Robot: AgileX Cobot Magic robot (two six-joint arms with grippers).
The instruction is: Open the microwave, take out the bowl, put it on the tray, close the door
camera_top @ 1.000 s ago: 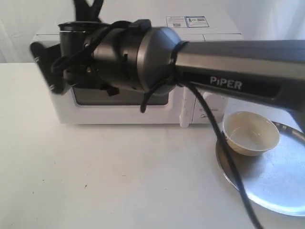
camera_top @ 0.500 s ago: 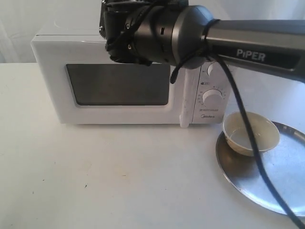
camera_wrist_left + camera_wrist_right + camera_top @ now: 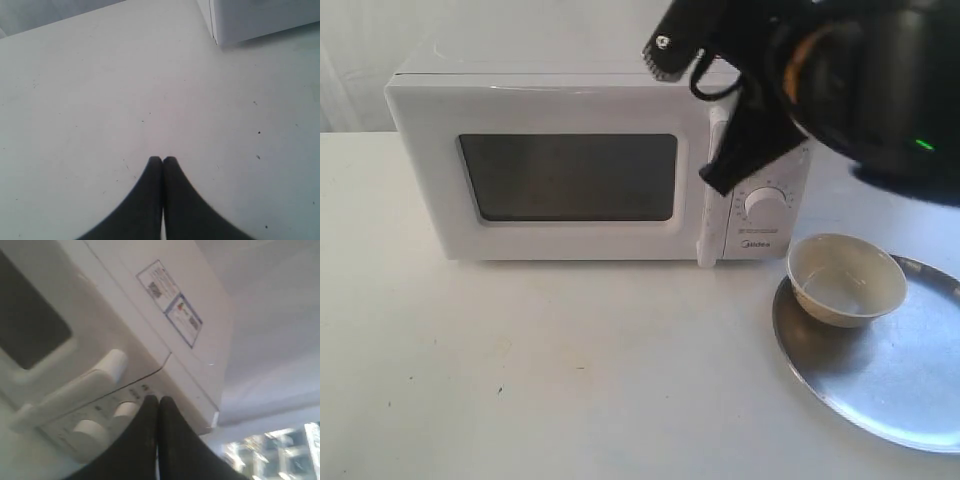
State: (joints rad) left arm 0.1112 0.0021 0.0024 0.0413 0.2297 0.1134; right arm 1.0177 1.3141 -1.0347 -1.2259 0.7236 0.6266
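The white microwave (image 3: 570, 100) stands at the back with its door (image 3: 570, 240) closed and the bar handle (image 3: 710, 190) upright. The cream bowl (image 3: 846, 280) sits on the far-left part of the silver tray (image 3: 890, 400), to the right of the microwave. My right gripper (image 3: 718, 178) hangs shut and empty in front of the upper dial area. Its wrist view shows the tips (image 3: 158, 399) over the dials (image 3: 87, 432), near the handle (image 3: 70, 390). My left gripper (image 3: 162, 159) is shut on nothing above the bare table, out of the exterior view.
The right arm's dark bulk (image 3: 880, 90) fills the upper right corner above the tray. One lower dial (image 3: 762, 203) shows. A microwave corner (image 3: 260, 17) lies ahead of the left gripper. White tabletop (image 3: 570, 370) stretches in front of the microwave.
The right arm has swung from across the microwave's front up and to the right, uncovering the closed door and the lower dial. Bowl, tray and microwave have not moved.
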